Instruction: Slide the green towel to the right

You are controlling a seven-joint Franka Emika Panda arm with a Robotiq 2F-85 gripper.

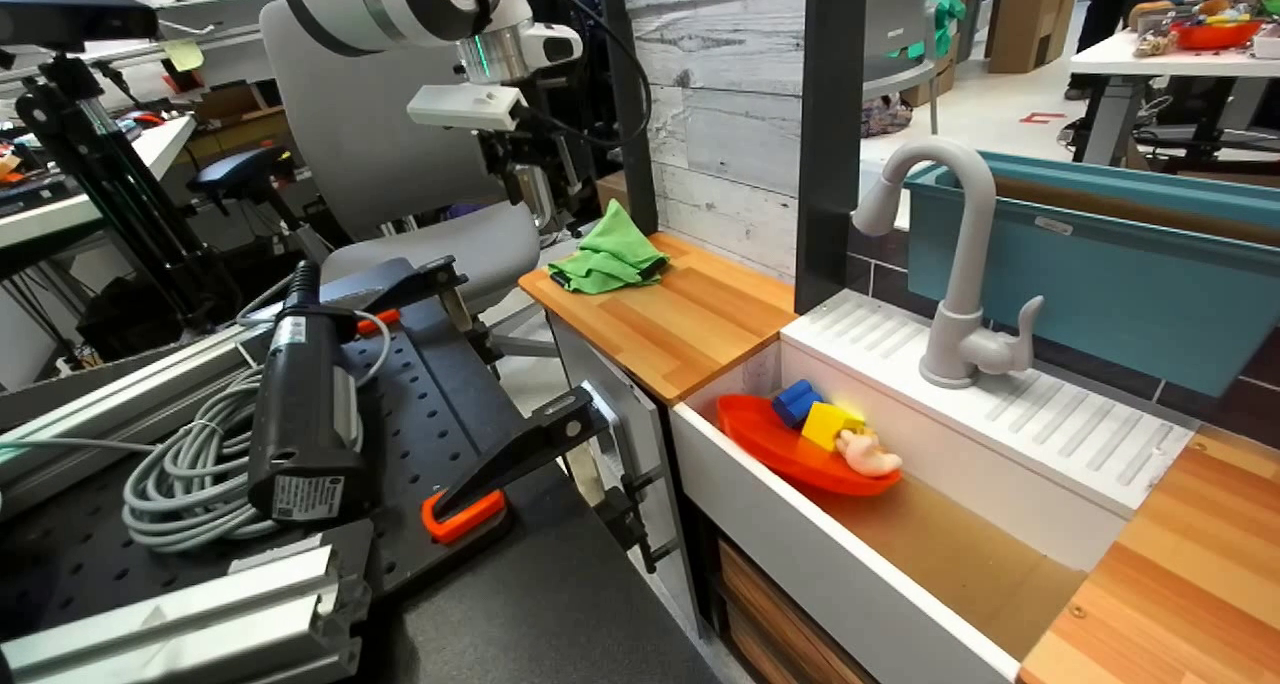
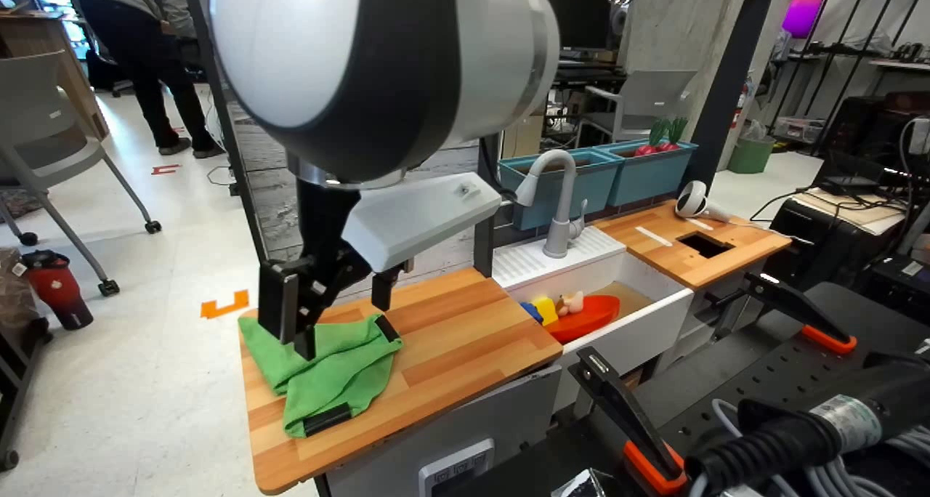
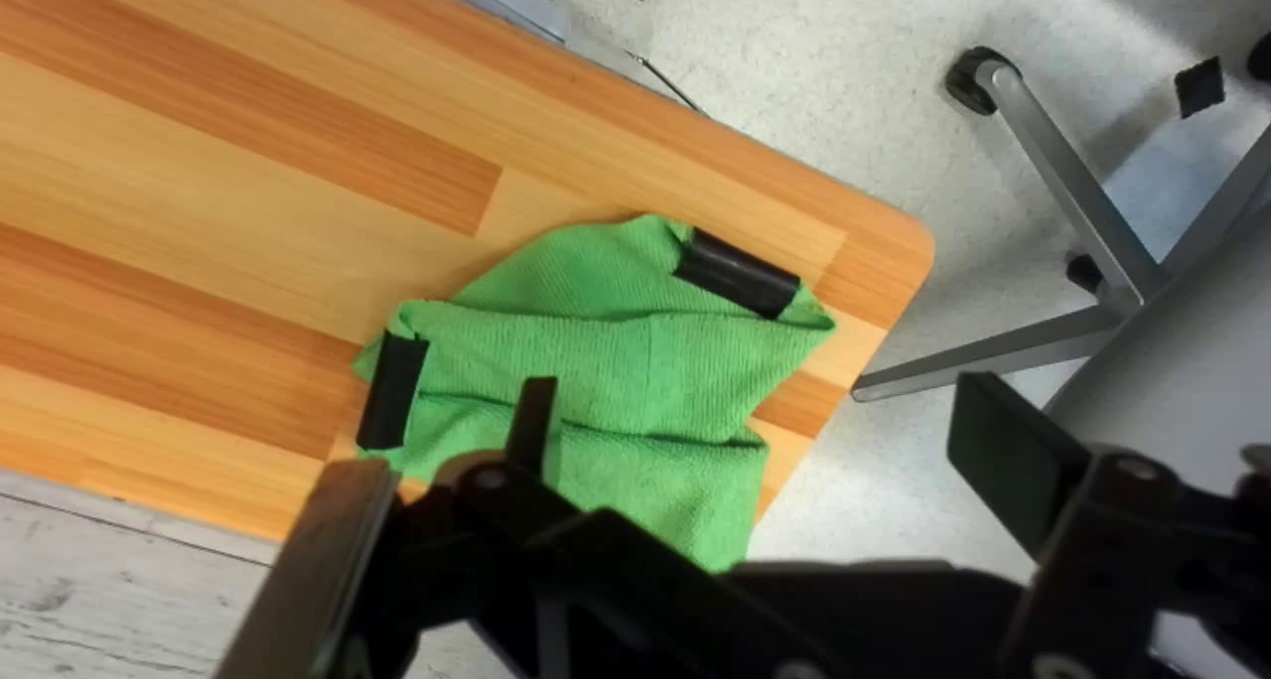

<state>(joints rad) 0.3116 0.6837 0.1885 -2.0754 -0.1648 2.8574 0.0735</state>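
The green towel (image 1: pixel 612 254) lies crumpled on the wooden counter, near its end, with black strips on its edges. It also shows in an exterior view (image 2: pixel 341 381) and in the wrist view (image 3: pixel 606 361). My gripper (image 3: pixel 760 406) is open and empty, with its fingers spread wide. In the wrist view one finger is over the towel and the other is beyond the counter's end, over the floor. In both exterior views the gripper (image 1: pixel 545 199) (image 2: pixel 338 322) hangs above the towel's area. The towel's lower part is hidden behind the gripper in the wrist view.
The wooden counter (image 2: pixel 465 330) runs to a white sink (image 1: pixel 840 554) holding a red boat-shaped dish (image 1: pixel 800 454) with toys. A plank wall (image 1: pixel 715 114) stands behind the counter. A grey faucet (image 1: pixel 965 264) rises behind the sink. A grey chair (image 1: pixel 440 239) is near the counter's end.
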